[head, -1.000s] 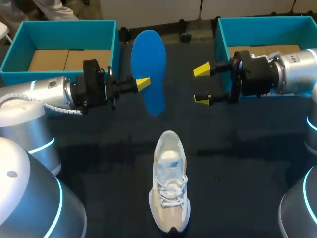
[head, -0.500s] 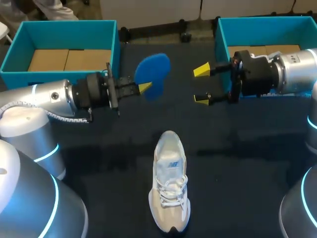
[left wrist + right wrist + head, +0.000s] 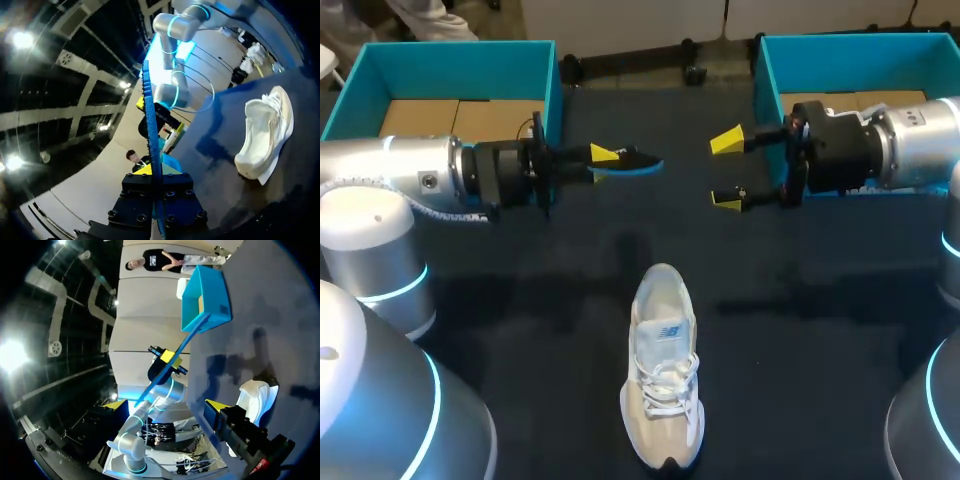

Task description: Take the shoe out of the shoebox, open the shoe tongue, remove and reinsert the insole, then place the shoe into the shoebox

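over the far middle of the dark table (image 3: 520,300), your left gripper (image 3: 603,160) is clenched on the blue insole (image 3: 632,164). the insole is turned edge-on to you there, so from above you get only its thin edge, pointing out past the yellow tips toward your right arm. in the left wrist view the same insole (image 3: 150,125) runs edge-on straight out between the fingers, pinched from both sides.

your right gripper (image 3: 726,172) hangs just in front of the right teal shoebox (image 3: 850,55), fingers spread wide with nothing between them, facing the insole across a gap.

the white shoe (image 3: 662,375) stands upright on its sole at the near middle of the table, toe toward you, its opening toward the far side. it is outside both boxes and well apart from both grippers. the left teal shoebox (image 3: 440,60) sits at the far left, just behind your left arm.
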Motion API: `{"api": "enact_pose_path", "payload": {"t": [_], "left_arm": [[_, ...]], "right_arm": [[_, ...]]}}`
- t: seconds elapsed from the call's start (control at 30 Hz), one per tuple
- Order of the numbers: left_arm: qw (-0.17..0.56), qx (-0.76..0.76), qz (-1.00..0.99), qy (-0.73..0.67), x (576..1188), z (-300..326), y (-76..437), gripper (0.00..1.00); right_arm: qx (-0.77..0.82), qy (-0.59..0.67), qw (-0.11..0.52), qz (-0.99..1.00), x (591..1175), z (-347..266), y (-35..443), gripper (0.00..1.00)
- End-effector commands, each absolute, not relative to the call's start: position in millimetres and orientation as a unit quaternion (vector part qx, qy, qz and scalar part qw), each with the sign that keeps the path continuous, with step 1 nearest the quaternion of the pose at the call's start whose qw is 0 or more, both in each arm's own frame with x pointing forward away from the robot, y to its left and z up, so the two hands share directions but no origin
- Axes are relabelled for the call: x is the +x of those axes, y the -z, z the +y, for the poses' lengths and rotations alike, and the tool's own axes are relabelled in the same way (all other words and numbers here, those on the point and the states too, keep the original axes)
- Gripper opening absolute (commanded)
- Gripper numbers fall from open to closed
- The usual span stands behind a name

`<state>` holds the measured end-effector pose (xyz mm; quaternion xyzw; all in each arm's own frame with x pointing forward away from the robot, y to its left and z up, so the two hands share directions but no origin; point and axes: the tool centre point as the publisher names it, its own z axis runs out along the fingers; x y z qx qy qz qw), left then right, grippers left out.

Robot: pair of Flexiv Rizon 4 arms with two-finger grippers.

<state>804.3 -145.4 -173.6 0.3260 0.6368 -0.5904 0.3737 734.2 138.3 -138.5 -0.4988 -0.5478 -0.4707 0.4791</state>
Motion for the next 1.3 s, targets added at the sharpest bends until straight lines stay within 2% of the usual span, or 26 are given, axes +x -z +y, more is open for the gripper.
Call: {"api": "enact_pose_path", "payload": {"t": [0.03, 0.67, 1.3], "left_arm": [[0.398, 0.363, 0.623, 0.567, 805.0, -149.8, 174.4, 0.0], [0.47, 0.438, 0.59, 0.49, 800.6, -150.9, 187.9, 0.0], [0.49, 0.491, 0.553, 0.46, 810.7, -157.2, 200.4, 0.0]], "right_arm": [[-0.499, 0.471, 0.479, -0.548, 734.3, 139.7, 139.6, 1.0], [-0.499, 0.471, 0.479, -0.548, 734.3, 139.7, 139.6, 1.0], [-0.492, 0.47, 0.475, -0.558, 731.2, 144.0, 142.3, 1.0]]}}
